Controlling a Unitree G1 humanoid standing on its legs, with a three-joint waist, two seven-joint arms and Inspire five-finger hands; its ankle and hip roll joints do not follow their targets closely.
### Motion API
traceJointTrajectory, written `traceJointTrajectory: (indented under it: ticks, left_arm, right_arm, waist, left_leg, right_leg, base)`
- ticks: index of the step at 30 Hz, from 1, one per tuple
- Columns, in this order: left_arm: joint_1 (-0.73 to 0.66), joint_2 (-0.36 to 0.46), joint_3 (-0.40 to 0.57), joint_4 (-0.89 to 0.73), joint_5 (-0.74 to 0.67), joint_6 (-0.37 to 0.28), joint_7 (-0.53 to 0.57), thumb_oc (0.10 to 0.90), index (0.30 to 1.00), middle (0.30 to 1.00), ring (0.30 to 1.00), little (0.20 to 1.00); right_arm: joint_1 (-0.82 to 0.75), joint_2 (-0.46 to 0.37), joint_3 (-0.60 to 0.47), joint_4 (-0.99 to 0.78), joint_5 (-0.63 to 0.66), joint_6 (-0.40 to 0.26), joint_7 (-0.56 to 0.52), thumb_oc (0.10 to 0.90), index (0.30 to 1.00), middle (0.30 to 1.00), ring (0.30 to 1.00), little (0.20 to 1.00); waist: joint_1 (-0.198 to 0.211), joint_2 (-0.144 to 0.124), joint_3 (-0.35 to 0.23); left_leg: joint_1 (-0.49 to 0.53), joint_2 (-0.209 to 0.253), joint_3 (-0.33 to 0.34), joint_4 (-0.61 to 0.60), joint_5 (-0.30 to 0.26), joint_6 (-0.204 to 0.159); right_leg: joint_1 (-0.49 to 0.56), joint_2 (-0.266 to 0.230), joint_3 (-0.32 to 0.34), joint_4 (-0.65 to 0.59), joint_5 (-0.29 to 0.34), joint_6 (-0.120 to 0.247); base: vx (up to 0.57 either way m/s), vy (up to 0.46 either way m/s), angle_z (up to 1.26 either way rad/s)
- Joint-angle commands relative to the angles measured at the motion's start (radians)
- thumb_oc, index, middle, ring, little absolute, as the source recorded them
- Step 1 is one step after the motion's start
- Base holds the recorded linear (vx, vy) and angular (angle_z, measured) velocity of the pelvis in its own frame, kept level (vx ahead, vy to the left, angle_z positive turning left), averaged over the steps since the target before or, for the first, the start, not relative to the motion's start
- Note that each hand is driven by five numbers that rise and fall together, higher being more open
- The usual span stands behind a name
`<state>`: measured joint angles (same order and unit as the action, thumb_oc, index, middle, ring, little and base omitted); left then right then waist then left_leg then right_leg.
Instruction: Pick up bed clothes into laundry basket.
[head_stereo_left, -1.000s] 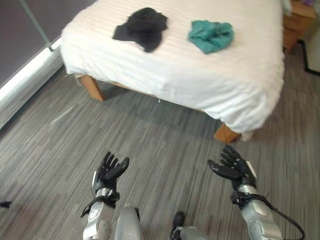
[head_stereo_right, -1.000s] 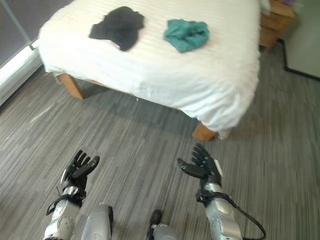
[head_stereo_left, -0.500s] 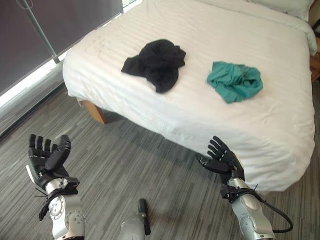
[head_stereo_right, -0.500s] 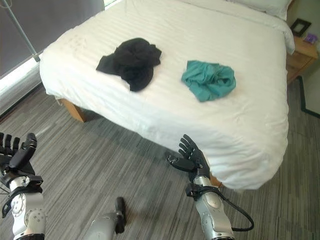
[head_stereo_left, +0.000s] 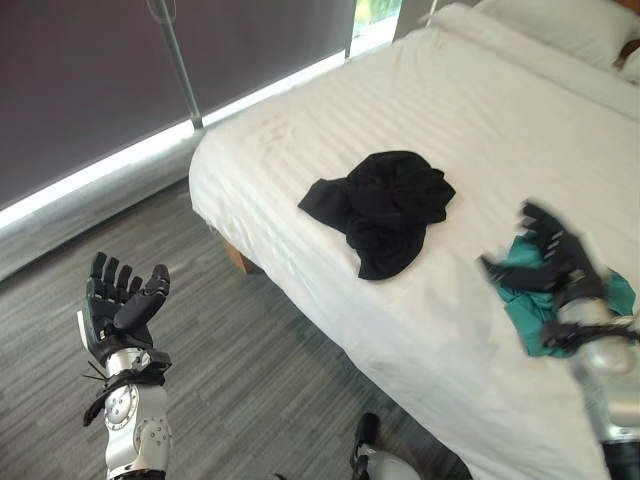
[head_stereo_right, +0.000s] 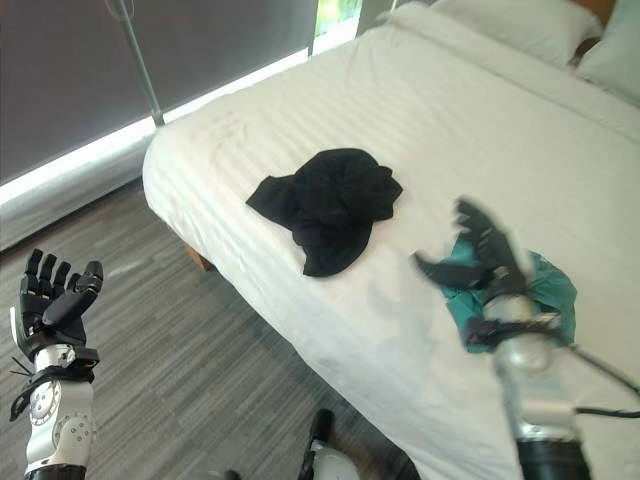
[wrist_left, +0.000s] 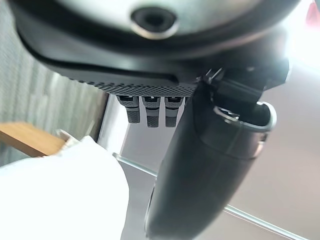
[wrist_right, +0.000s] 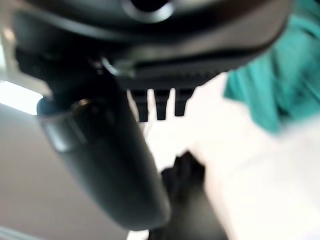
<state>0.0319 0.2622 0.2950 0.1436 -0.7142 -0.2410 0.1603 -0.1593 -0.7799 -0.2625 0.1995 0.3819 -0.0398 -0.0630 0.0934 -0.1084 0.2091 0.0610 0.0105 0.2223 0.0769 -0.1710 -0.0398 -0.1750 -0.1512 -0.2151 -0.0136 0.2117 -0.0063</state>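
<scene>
Two piles of clothes lie on the white bed (head_stereo_left: 300, 150). The green cloth (head_stereo_right: 545, 290) is close to the bed's near edge, on the side away from the window. The black cloth (head_stereo_right: 330, 205) is near it, more toward the middle of the bed and toward the window side. The black one is bunched up, with a long flap that points at the bed's near edge.

The right hand (head_stereo_right: 485, 262) is over the bed, right at the green cloth, on the side of it that faces the black cloth. Its fingers are spread apart and it holds nothing. It is not touching the green cloth yet. The black cloth lies a little way past this hand, farther along the bed toward the window.

The left hand (head_stereo_left: 118, 318) is well away from the bed, up in the air over the grey floor (head_stereo_left: 250, 370), out past the bed's corner. Its fingers are straight and spread too, and it is empty.

So the right hand is much nearer to both cloths. I think it should take the green cloth first.
</scene>
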Motion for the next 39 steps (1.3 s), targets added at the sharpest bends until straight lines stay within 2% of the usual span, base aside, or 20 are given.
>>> traceJointTrajectory:
  ticks: [1,2,3,7,8,9,15,16,18,26,27,29,31,32,33,34,35,37,38,39]
  left_arm:
    - [-0.085,0.088,-0.027,-0.086,0.012,-0.051,-0.075,0.800,0.900,0.900,0.900,0.900]
    - [-0.058,0.085,-0.028,-0.093,0.014,-0.043,-0.096,0.800,0.900,0.900,0.900,0.900]
    - [-0.056,0.082,-0.027,-0.095,0.014,-0.043,-0.096,0.800,0.900,0.900,0.900,0.900]
    - [-0.008,0.053,-0.017,-0.091,-0.032,-0.029,-0.100,0.800,0.900,0.900,0.900,0.900]
    - [-0.009,0.052,-0.017,-0.092,-0.032,-0.029,-0.099,0.800,0.900,0.900,0.900,0.900]
    - [0.006,0.061,-0.009,-0.092,-0.025,-0.021,-0.099,0.800,0.900,0.900,0.900,0.900]
    - [0.034,0.065,-0.002,-0.108,-0.033,-0.010,-0.120,0.800,0.900,0.900,0.900,0.900]
    - [0.039,0.062,-0.002,-0.113,-0.036,-0.006,-0.122,0.800,0.900,0.900,0.900,0.900]
    - [0.045,0.047,-0.001,-0.121,-0.040,-0.007,-0.121,0.800,0.900,0.900,0.900,0.900]
    - [0.021,0.036,-0.040,-0.111,-0.050,-0.014,-0.114,0.800,0.900,0.900,0.900,0.900]
    - [0.021,0.032,-0.046,-0.112,-0.046,-0.011,-0.112,0.800,0.900,0.900,0.900,0.900]
    - [0.017,0.029,-0.050,-0.106,-0.052,-0.010,-0.112,0.800,0.900,0.900,0.900,0.900]
    - [0.018,0.025,-0.063,-0.103,-0.060,-0.012,-0.113,0.800,0.900,0.900,0.900,0.900]
    - [0.019,0.026,-0.062,-0.103,-0.060,-0.012,-0.113,0.800,0.900,0.900,0.900,0.900]
    - [0.011,0.028,-0.061,-0.104,-0.059,-0.020,-0.093,0.800,0.900,0.900,0.900,0.900]
    - [0.011,0.028,-0.060,-0.104,-0.059,-0.020,-0.093,0.800,0.900,0.900,0.900,0.900]
    - [0.012,0.028,-0.046,-0.113,-0.072,-0.024,-0.100,0.800,0.900,0.900,0.900,0.900]
    - [0.015,0.028,-0.038,-0.113,-0.086,-0.019,-0.106,0.800,0.900,0.900,0.900,0.900]
    - [0.037,0.016,-0.014,-0.107,-0.090,-0.016,-0.103,0.800,0.900,0.900,0.900,0.900]
    - [0.045,0.018,-0.004,-0.104,-0.088,-0.016,-0.097,0.800,0.900,0.900,0.900,0.900]
  right_arm:
    - [-0.113,-0.161,-0.006,0.033,-0.056,-0.078,-0.018,0.800,0.900,0.900,0.900,0.900]
    - [-0.140,-0.213,0.010,0.079,-0.074,-0.069,-0.020,0.800,0.900,0.900,0.900,0.900]
    - [-0.145,-0.217,0.015,0.085,-0.073,-0.071,-0.018,0.800,0.900,0.900,0.900,0.900]
    - [-0.172,-0.398,0.027,0.244,-0.158,-0.015,-0.009,0.800,0.900,0.900,0.900,0.900]
    - [-0.175,-0.400,0.029,0.245,-0.159,-0.015,-0.009,0.800,0.900,0.900,0.900,0.900]
    - [-0.152,-0.466,0.028,0.276,-0.216,0.005,0.018,0.800,0.900,0.900,0.900,0.900]
    - [-0.122,-0.545,0.049,0.337,-0.289,0.036,0.066,0.800,0.900,0.900,0.900,0.900]
    - [-0.109,-0.573,0.064,0.367,-0.366,0.051,0.075,0.800,0.900,0.900,0.900,0.900]
    - [-0.098,-0.582,0.073,0.367,-0.434,0.048,0.065,0.800,0.900,0.900,0.900,0.900]
    - [-0.100,-0.480,0.125,0.397,-0.454,0.042,0.059,0.800,0.900,0.900,0.900,0.900]
    - [-0.094,-0.442,0.148,0.398,-0.472,0.042,0.059,0.800,0.900,0.900,0.900,0.900]
    - [-0.096,-0.425,0.164,0.399,-0.479,0.044,0.070,0.800,0.900,0.900,0.900,0.900]
    - [-0.097,-0.345,0.196,0.448,-0.468,0.043,0.059,0.800,0.900,0.900,0.900,0.900]
    - [-0.101,-0.343,0.200,0.451,-0.468,0.041,0.058,0.800,0.900,0.900,0.900,0.900]
    - [-0.082,-0.244,0.204,0.534,-0.415,0.033,0.030,0.800,0.900,0.900,0.900,0.900]
    - [-0.082,-0.243,0.204,0.534,-0.415,0.033,0.030,0.800,0.900,0.900,0.900,0.900]
    - [-0.031,-0.144,0.236,0.688,-0.438,0.038,0.017,0.800,0.900,0.900,0.900,0.900]
    - [-0.029,-0.111,0.239,0.734,-0.440,0.042,0.028,0.800,0.900,0.900,0.900,0.900]
    - [0.014,-0.017,0.217,0.855,-0.430,0.057,0.016,0.800,0.900,0.900,0.900,0.900]
    - [0.010,0.014,0.215,0.921,-0.424,0.059,0.012,0.800,0.900,0.900,0.900,0.900]
  waist:
    - [-0.020,0.024,-0.062]
    - [-0.006,0.014,-0.082]
    - [-0.007,0.016,-0.083]
    - [-0.001,0.011,-0.117]
    - [-0.002,0.012,-0.117]
    - [-0.008,0.011,-0.126]
    - [-0.012,0.020,-0.127]
    - [-0.011,0.022,-0.123]
    - [-0.014,0.026,-0.121]
    - [-0.008,0.035,-0.104]
    - [-0.005,0.040,-0.098]
    - [-0.003,0.043,-0.094]
    - [0.004,0.057,-0.081]
    - [0.002,0.055,-0.082]
    - [0.008,0.066,-0.069]
    - [0.007,0.066,-0.069]
    - [0.018,0.080,-0.055]
    - [0.018,0.083,-0.055]
    - [0.026,0.101,-0.050]
    - [0.033,0.111,-0.047]
  left_leg:
    - [-0.026,0.031,-0.011,-0.164,0.210,-0.024]
    - [-0.021,0.036,-0.002,-0.164,0.208,-0.034]
    - [-0.020,0.036,-0.002,-0.164,0.208,-0.035]
    - [-0.004,0.054,-0.011,-0.164,0.201,-0.053]
    - [-0.007,0.054,-0.011,-0.164,0.206,-0.052]
    - [-0.009,0.061,-0.015,-0.164,0.208,-0.058]
    - [-0.016,0.072,-0.026,-0.164,0.215,-0.068]
    - [-0.018,0.074,-0.031,-0.164,0.218,-0.070]
    - [-0.022,0.075,-0.034,-0.164,0.219,-0.072]
    - [-0.036,0.078,-0.050,-0.164,0.228,-0.076]
    - [-0.040,0.078,-0.055,-0.164,0.229,-0.076]
    - [-0.044,0.078,-0.058,-0.164,0.231,-0.077]
    - [-0.051,0.075,-0.064,-0.164,0.234,-0.077]
    - [-0.051,0.075,-0.065,-0.164,0.234,-0.077]
    - [-0.058,0.072,-0.071,-0.164,0.239,-0.078]
    - [-0.059,0.072,-0.071,-0.164,0.239,-0.078]
    - [-0.067,0.070,-0.084,-0.164,0.241,-0.080]
    - [-0.080,0.067,-0.090,-0.164,0.247,-0.078]
    - [-0.087,0.062,-0.104,-0.164,0.247,-0.080]
    - [-0.091,0.059,-0.110,-0.164,0.250,-0.080]
  right_leg:
    - [0.139,-0.040,-0.036,0.002,-0.108,0.215]
    - [0.170,-0.036,-0.064,-0.034,-0.105,0.215]
    - [0.175,-0.035,-0.065,-0.040,-0.103,0.215]
    - [0.230,-0.007,-0.097,-0.074,-0.133,0.206]
    - [0.226,-0.007,-0.097,-0.074,-0.129,0.205]
    - [0.231,0.000,-0.101,-0.074,-0.140,0.200]
    - [0.232,0.014,-0.107,-0.074,-0.156,0.191]
    - [0.233,0.017,-0.108,-0.074,-0.159,0.188]
    - [0.233,0.021,-0.109,-0.074,-0.162,0.186]
    - [0.233,0.026,-0.120,-0.074,-0.171,0.177]
    - [0.233,0.027,-0.121,-0.074,-0.173,0.175]
    - [0.230,0.028,-0.123,-0.074,-0.174,0.174]
    - [0.225,0.027,-0.124,-0.074,-0.176,0.172]
    - [0.225,0.027,-0.124,-0.074,-0.176,0.172]
    - [0.222,0.027,-0.123,-0.074,-0.177,0.171]
    - [0.221,0.027,-0.123,-0.074,-0.177,0.171]
    - [0.219,0.026,-0.129,-0.074,-0.182,0.168]
    - [0.210,0.024,-0.133,-0.074,-0.179,0.166]
    - [0.212,0.020,-0.144,-0.074,-0.186,0.163]
    - [0.212,0.017,-0.152,-0.074,-0.188,0.163]
  base:
    - [0.16,-0.119,-0.22]
    - [0.06,-0.055,-0.35]
    - [0.16,-0.081,-0.30]
    - [0.14,-0.091,-0.08]
    - [0.09,-0.060,0.11]
    - [0.06,-0.052,0.12]
    - [0.04,-0.037,0.03]
    - [0.04,-0.032,0.05]
    - [0.04,-0.033,0.11]
    - [0.01,-0.024,0.04]
    - [0.00,0.000,0.00]
    - [0.00,0.000,0.00]
    - [-0.01,-0.006,0.02]
    - [-0.03,-0.009,0.05]
    - [-0.02,-0.008,0.07]
    - [-0.02,-0.057,0.10]
    - [-0.01,-0.048,0.07]
    - [0.00,-0.047,0.11]
    - [0.04,-0.048,0.16]
    - [0.03,-0.036,0.29]
